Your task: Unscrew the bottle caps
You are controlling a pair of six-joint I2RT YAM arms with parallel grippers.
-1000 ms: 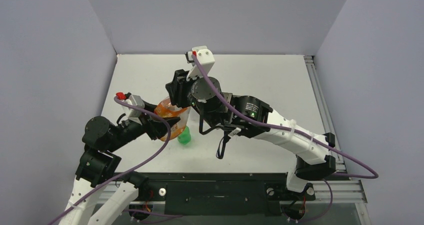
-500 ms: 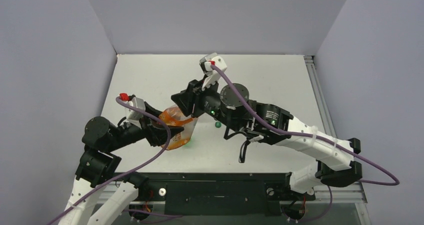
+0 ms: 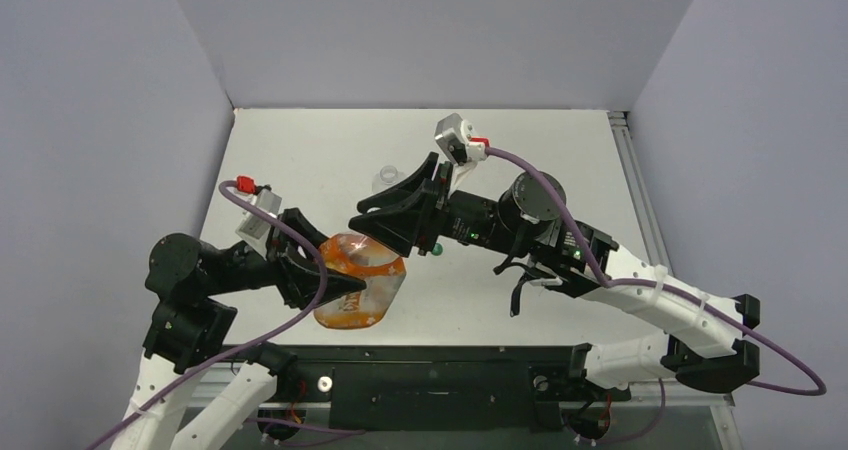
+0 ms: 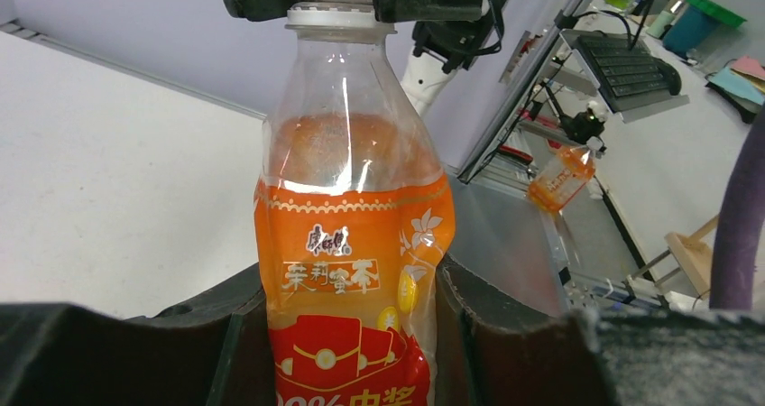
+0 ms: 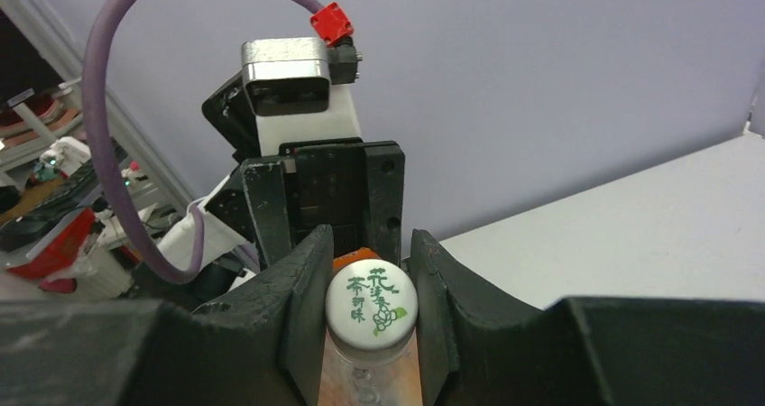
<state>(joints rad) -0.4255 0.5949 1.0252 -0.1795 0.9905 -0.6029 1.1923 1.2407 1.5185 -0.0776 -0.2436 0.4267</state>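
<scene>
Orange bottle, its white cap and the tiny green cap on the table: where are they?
orange bottle [image 4: 352, 271]: left wrist view, on its orange label.
white cap [image 5: 370, 302]: right wrist view, on its printed top.
green cap [image 3: 434, 249]: top external view, on the green part that shows.

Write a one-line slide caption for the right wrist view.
Right tool grips the small round white plastic cap of the orange-labelled clear plastic bottle, facing the left tool.

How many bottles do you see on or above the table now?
2. The orange bottle is held in the left gripper, its cap in the right gripper; a clear bottle sits farther back. Another may be hidden.
</scene>
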